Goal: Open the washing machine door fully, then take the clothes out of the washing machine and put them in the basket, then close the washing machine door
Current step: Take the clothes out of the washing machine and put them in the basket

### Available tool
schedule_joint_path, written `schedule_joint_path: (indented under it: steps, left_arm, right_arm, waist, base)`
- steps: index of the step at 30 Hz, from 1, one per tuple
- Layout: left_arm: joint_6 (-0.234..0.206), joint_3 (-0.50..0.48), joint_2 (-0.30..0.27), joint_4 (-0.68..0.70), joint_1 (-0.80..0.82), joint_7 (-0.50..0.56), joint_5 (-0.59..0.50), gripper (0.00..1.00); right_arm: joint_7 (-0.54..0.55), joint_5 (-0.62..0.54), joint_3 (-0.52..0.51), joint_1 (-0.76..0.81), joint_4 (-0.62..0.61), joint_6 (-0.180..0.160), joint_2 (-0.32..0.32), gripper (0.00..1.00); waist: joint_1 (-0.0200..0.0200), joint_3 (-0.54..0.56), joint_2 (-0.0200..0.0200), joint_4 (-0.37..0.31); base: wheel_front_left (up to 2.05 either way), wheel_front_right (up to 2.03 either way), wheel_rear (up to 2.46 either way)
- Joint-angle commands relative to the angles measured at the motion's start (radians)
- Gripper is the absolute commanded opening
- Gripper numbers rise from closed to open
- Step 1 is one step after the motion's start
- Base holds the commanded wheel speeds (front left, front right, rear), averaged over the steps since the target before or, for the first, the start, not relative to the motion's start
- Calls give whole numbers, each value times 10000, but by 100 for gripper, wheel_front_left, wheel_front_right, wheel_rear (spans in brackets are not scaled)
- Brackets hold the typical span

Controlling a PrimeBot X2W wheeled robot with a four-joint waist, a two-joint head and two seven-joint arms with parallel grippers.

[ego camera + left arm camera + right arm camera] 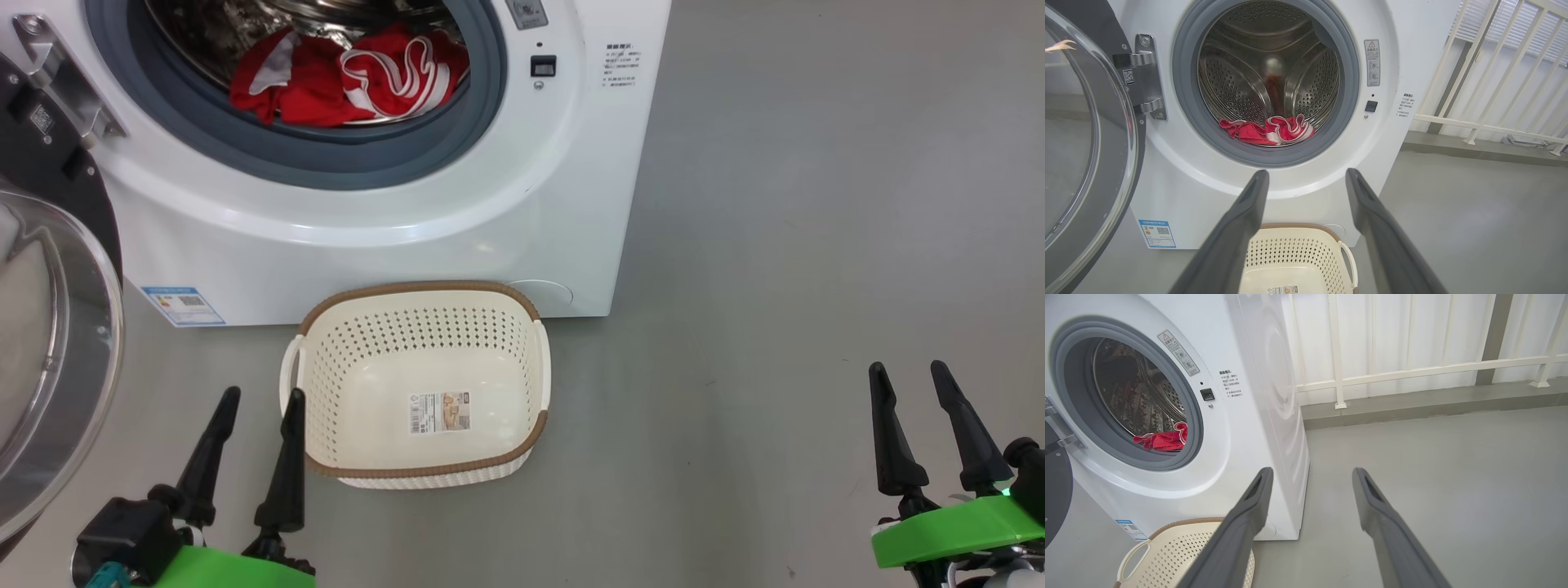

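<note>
The white washing machine (408, 212) stands with its round door (49, 343) swung open to the left, glass bowl facing me. Red clothes (351, 77) with white stripes lie in the steel drum behind the grey gasket, also clear in the left wrist view as clothes (1269, 130) and the right wrist view as clothes (1163, 439). The cream basket (326, 359) sits on the floor before the machine, holding nothing but its paper label. My left gripper (263, 397) hovers open by the basket's left handle. Far to the right, my right gripper (909, 369) is open over bare floor.
Grey floor (816, 204) spreads to the right of the machine. A white railing (1412, 371) and wall panels run behind it. The open door (1081, 134) takes up the space at my left side.
</note>
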State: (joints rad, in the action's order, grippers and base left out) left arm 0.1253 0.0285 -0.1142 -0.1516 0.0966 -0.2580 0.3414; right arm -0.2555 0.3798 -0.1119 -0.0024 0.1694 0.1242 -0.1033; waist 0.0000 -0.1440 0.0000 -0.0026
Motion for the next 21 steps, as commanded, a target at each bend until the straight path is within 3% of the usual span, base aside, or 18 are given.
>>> schedule_joint_path:
  steps: [1,12,21]
  left_arm:
    - [54,-403,-194,311,14,-38,-57,100]
    - [54,-262,-259,385,20,-38,182,100]
    - [54,-204,-331,501,113,-38,149,100]
  right_arm:
    - [-63,32,240,16,-271,65,-142,100]
    - [-63,26,292,1,-249,65,-133,100]
    - [-63,18,343,-92,-226,65,-100,100]
  waist:
    - [0,-4,0,14]
    - [0,7,0,20]
    - [0,-92,0,24]
  base:
    - [0,0,0]
    - [1,-1,0]
    - [59,-62,3]
